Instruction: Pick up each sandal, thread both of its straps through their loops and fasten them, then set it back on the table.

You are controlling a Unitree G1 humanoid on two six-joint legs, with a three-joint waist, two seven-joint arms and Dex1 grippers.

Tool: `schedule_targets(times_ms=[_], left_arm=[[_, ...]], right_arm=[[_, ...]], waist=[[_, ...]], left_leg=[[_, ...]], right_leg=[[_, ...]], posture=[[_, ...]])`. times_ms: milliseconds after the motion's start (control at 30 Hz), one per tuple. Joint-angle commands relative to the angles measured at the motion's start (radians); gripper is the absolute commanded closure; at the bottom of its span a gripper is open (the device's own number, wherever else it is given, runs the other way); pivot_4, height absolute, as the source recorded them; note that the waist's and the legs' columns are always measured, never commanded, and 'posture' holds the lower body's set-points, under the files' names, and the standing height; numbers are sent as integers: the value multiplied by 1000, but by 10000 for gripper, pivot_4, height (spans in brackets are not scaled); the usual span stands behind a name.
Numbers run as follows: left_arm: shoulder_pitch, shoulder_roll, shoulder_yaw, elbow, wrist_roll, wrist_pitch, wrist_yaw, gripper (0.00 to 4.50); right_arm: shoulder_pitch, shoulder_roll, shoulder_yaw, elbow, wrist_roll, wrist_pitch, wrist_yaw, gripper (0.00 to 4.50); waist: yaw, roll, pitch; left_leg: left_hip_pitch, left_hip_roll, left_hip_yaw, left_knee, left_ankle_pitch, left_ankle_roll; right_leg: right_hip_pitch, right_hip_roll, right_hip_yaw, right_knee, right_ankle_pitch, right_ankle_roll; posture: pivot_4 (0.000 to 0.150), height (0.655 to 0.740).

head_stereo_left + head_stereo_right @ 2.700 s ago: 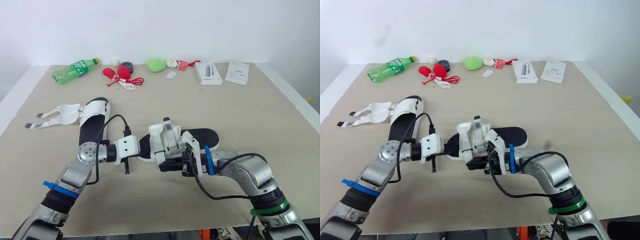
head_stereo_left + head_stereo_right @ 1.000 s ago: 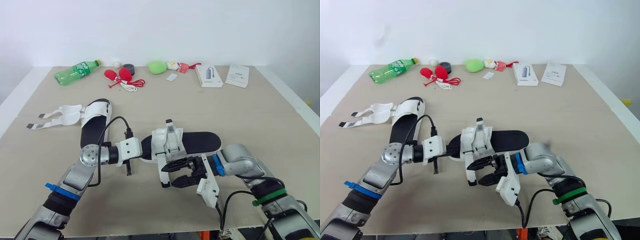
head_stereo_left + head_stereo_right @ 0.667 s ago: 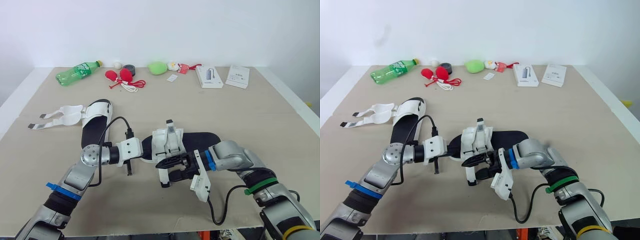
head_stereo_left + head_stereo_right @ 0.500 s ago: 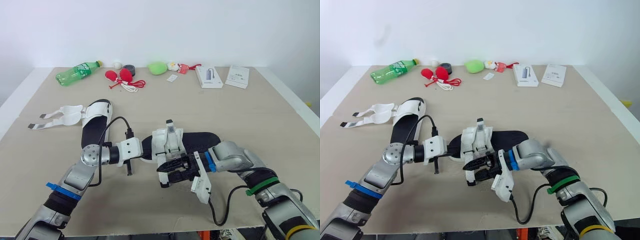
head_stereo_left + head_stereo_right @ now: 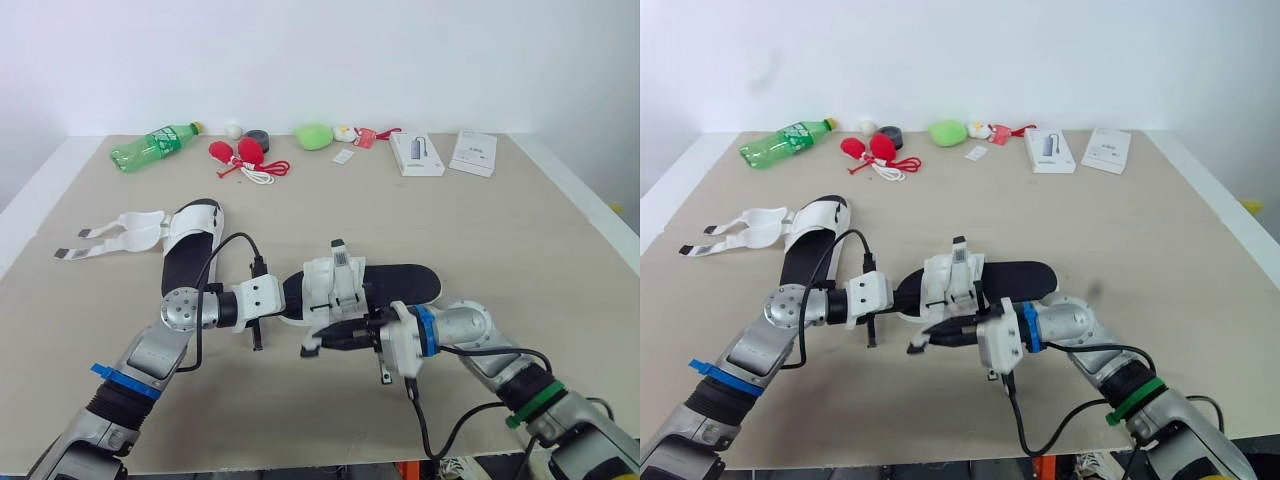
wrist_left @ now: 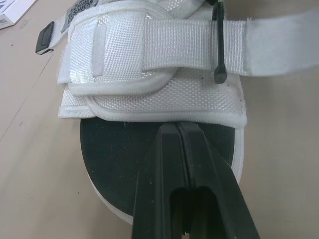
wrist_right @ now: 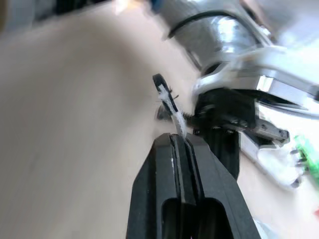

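I have the sandal (image 5: 390, 282) lying crosswise near the middle of the table's (image 5: 520, 240) front edge, left gripper (image 5: 284, 301) resting shut and empty on its left end, right gripper (image 7: 178, 140) pinched tight on the loose strap (image 7: 166, 98) tip just in front, across the sandal's length.

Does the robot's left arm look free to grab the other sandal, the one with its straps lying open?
Probably not. The left gripper is shut empty, pressing down on the sole of the near sandal while the right gripper pinches its strap. The open sandal lies close beside the left arm, so lifting off would likely suffice.
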Motion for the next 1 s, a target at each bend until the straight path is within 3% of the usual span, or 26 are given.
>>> schedule_targets(times_ms=[33,133,333,900,1000], left_arm=[[15,22,-34,32,36,32,-30,45000],[6,28,-32,43,37,25,-35,45000],[-17,20,-32,69,42,16,-34,45000],[-10,13,-28,54,42,23,-7,45000],[-7,13,-27,51,40,24,-5,45000]], right_arm=[[-31,41,-113,-93,218,388,-77,43994],[-84,83,-181,-62,253,566,-131,43994],[-154,149,-249,21,142,673,-157,43994],[-242,190,-262,233,-193,570,-121,43994],[-262,197,-271,260,-227,557,-129,36158]], waist=[[0,0,0],[0,0,0],[1,0,0],[-1,0,0],[-1,0,0]], left_leg=[[0,0,0,0,0,0],[0,0,0,0,0,1],[-1,0,1,-1,0,0],[-2,0,1,1,0,0],[-2,0,1,1,0,0]], right_leg=[[0,0,0,0,0,-1],[-1,0,0,0,1,-1],[-3,1,-1,0,1,0],[-5,1,-1,0,2,0],[-5,1,-1,0,2,0]], posture=[[1500,7400],[1500,7400],[1500,7400],[1500,7400],[1500,7400]])
